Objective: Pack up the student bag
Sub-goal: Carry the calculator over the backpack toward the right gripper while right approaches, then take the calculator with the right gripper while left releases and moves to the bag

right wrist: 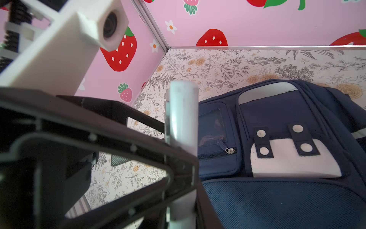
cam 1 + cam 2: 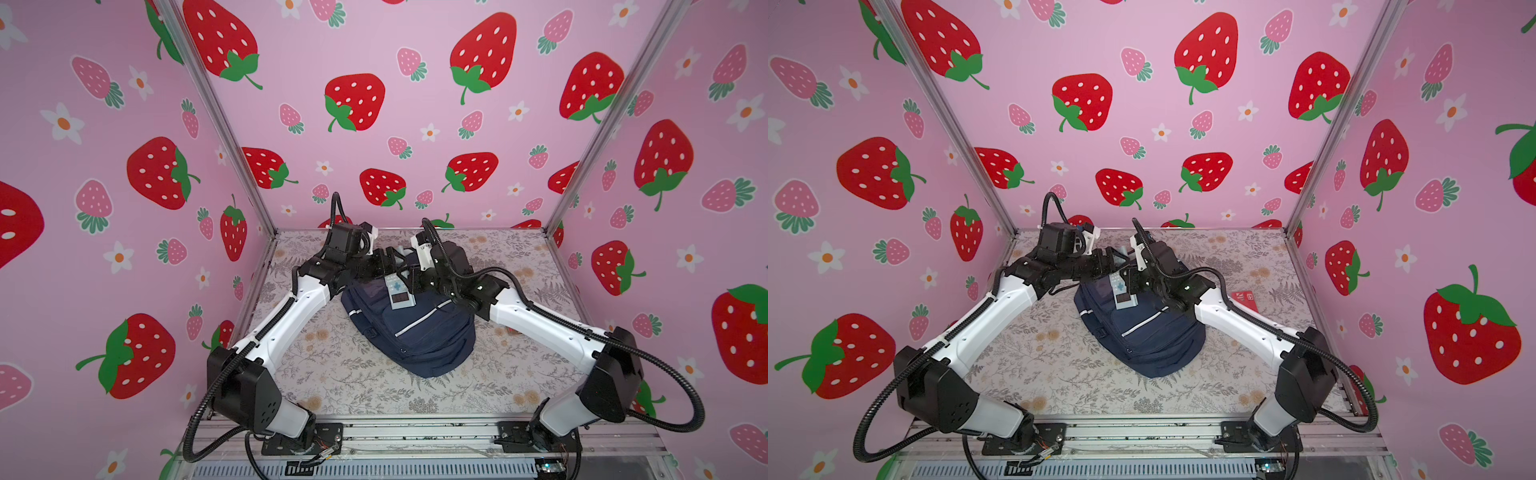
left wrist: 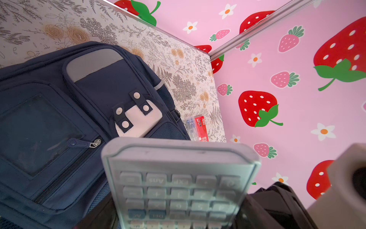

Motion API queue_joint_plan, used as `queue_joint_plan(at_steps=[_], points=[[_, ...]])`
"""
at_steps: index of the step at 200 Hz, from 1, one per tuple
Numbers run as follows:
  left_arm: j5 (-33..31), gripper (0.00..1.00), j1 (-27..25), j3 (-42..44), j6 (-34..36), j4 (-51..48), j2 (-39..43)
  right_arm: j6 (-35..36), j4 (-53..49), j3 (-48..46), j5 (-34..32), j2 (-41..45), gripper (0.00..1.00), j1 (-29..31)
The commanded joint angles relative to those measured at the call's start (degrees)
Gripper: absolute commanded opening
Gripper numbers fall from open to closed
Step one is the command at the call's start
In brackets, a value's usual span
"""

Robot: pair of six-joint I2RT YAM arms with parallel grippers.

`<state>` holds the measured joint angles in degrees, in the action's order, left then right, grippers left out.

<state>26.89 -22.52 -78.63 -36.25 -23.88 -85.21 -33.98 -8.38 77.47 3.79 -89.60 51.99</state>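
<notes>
Student bag (image 2: 409, 336) beneath left gripper (image 2: 390, 266) holding calculator (image 2: 401, 296)

Three pink walls (image 2: 415, 41) printed with red and pale pink strawberries and small white flowers close in the workspace. They meet at the corners behind slanting silver metal posts (image 2: 225, 124). The tabletop (image 2: 353, 374) wears a cream cover patterned with grey ferns and tan blossoms. A ribbed metal rail (image 2: 415, 432) runs along its near edge. The light is soft and even, without hard shadows.
</notes>
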Motion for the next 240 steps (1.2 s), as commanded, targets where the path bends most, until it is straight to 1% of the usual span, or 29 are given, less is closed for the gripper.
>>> queue_joint_plan(at_steps=[1,12,16,20,22,49,77,101,127,138,149,156,163,174,193,201,209,221,240], points=[[0.88,0.71,-0.80,-1.40,-0.53,2.89,2.03,0.93,1.90,0.14,1.59,2.52,0.11,0.49],[0.37,0.80,-0.85,-0.79,-0.48,3.98,2.86,0.84,2.36,-0.33,2.12,2.94,0.11,0.55],[0.03,0.87,-0.86,-0.67,-0.49,4.17,3.15,0.83,2.56,-0.53,2.36,3.15,0.11,0.53],[-0.27,0.98,-0.81,-0.62,-0.37,4.38,3.41,0.76,2.89,-0.77,2.65,3.33,0.11,0.55],[-0.33,1.00,-0.80,-0.64,-0.33,4.44,3.50,0.76,3.01,-0.88,2.70,3.41,0.11,0.54],[-2.03,0.99,-0.82,-1.50,0.97,4.26,4.43,0.23,3.50,-1.96,3.32,4.05,0.10,0.43],[-3.49,0.99,-0.79,-1.70,1.82,4.73,5.96,-0.08,3.21,-3.47,2.03,5.27,0.09,0.39],[-5.92,0.99,-0.79,-1.14,4.25,5.93,8.74,-0.76,1.95,-4.43,0.60,6.93,0.08,-0.65],[-7.53,0.99,-0.81,4.65,6.03,14.32,14.81,-2.17,-0.96,-6.90,-0.79,10.73,0.08,-4.05],[-7.08,1.00,-1.00,4.95,8.18,14.23,15.55,-2.98,-2.31,-8.56,-0.75,13.15,0.08,-6.24],[-5.21,0.94,-1.67,3.60,11.29,11.83,14.52,-3.86,-3.83,-10.42,-0.72,15.98,0.07,-8.73],[-5.22,0.89,-3.12,2.49,13.65,9.27,13.41,-4.41,-5.06,-11.81,-0.74,17.90,0.07,-10.42],[-6.52,0.86,-5.06,1.27,16.56,6.11,12.09,-5.13,-6.51,-13.12,-0.95,20.03,0.07,-12.30],[-11.49,0.77,-9.23,-0.60,22.17,0.80,9.29,-6.25,-9.10,-15.23,-1.20,23.38,0.07,-15.71],[-21.08,0.70,-17.71,-4.67,30.70,-8.41,1.98,-7.59,-15.04,-18.76,-0.93,28.57,0.07,-22.24],[-23.26,0.68,-20.90,-6.08,33.37,-11.23,-1.44,-7.76,-17.28,-20.01,-0.18,30.36,0.07,-25.27],[-24.34,0.68,-23.99,-7.35,35.48,-13.52,-4.77,-7.76,-19.32,-21.10,0.70,31.86,0.07,-28.19],[-25.98,0.71,-28.13,-9.05,37.42,-15.77,-9.28,-7.53,-21.60,-22.77,2.25,33.74,0.06,-32.14],[-28.04,0.75,-32.10,-10.74,38.52,-16.65,-14.46,-7.41,-23.59,-25.19,3.98,36.40,0.06,-36.54]])
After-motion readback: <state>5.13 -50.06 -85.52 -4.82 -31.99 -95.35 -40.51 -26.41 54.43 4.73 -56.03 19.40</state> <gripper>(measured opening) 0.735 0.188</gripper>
